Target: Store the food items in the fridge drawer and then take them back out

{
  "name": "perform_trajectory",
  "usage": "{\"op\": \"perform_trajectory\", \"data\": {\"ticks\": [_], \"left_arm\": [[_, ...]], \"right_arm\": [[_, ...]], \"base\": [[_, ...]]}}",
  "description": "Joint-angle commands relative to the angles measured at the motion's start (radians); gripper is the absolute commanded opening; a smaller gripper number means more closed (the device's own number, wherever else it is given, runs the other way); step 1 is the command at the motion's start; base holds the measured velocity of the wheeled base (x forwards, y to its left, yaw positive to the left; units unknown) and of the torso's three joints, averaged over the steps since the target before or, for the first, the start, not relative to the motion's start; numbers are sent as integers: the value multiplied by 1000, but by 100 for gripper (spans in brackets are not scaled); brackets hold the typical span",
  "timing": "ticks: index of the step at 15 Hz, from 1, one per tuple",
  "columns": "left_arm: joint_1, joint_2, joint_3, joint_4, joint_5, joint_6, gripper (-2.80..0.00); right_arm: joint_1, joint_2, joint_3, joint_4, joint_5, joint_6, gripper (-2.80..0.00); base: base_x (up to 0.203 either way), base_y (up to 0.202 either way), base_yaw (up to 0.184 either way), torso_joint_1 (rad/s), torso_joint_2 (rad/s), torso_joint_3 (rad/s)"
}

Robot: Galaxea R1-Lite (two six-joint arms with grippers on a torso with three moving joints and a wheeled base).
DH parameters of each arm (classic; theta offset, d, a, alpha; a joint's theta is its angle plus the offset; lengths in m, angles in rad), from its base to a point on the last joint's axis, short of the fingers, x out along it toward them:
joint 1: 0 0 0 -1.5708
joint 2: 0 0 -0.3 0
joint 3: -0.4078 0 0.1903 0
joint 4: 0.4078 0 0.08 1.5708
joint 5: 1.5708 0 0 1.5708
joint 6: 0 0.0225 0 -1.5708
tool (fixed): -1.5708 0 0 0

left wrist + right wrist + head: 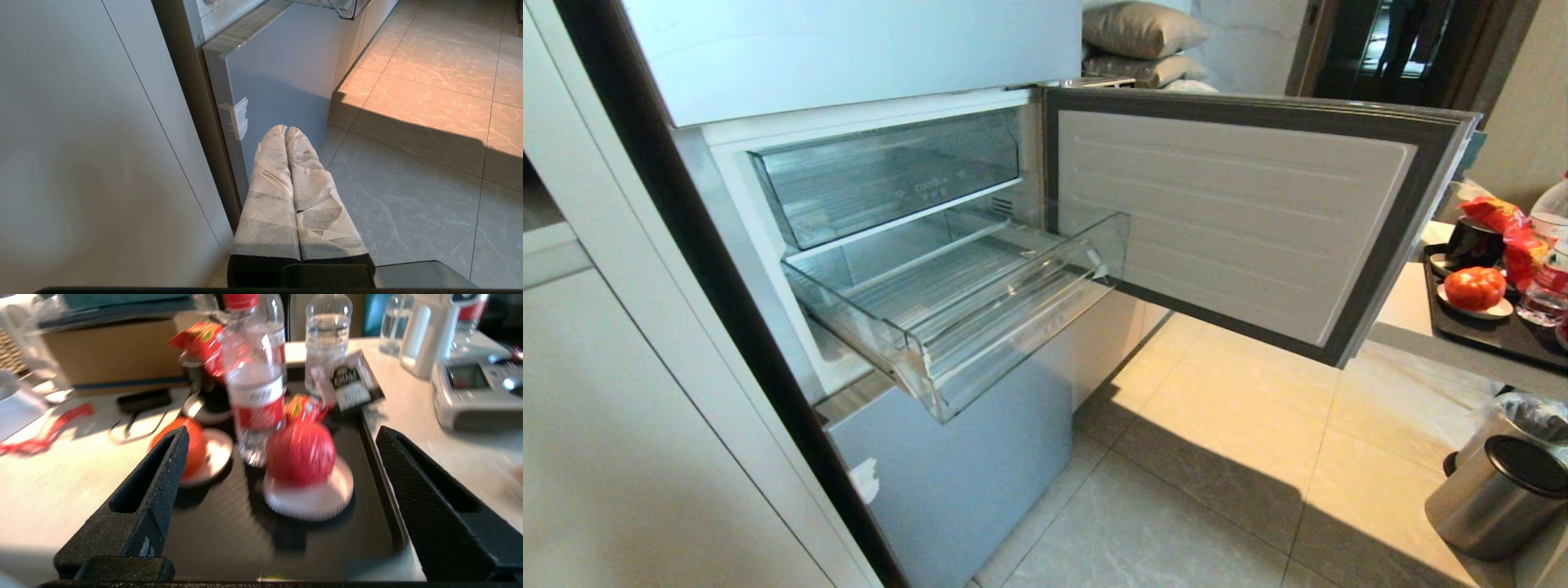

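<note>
The fridge drawer (980, 327) juts out empty from the fridge (947, 474), its clear front lip over open floor (1217, 457), with the swung-out door (1241, 220) alongside. The right hand (282, 437), fingers spread wide and holding nothing, hovers over the black tray (220, 535) on the bench (61, 486), where both food items (301, 452) sit on small white saucers. The left hand (286, 130), fingers pressed together, hangs low beside the fridge's lower panel.

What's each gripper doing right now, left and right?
Left gripper: shut, empty, parked low beside the fridge.
Right gripper: open, empty, above the black tray, facing the red apple.
</note>
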Motion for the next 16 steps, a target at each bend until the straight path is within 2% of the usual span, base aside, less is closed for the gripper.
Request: {"op": "perform_trajectory", "data": {"ticks": [1,6,10,16], "left_arm": [[0,-1,0,1,0,0,-280],[0,-1,0,0,0,0,-280],[0,-1,0,1,0,0,-280],[0,-1,0,1,0,0,-280]], "right_arm": [[-1,173,-147,-10,-2,0,0],[-1,366,-374,-12,1,-1,0],[-1,448,-490,0,2,-1,0],[2,501,-546,16,6,-1,0]], "base": [[0,0,0,0,0,0],[0,0,0,0,0,0],[0,0,0,0,0,0],[0,0,0,0,0,0]]}}
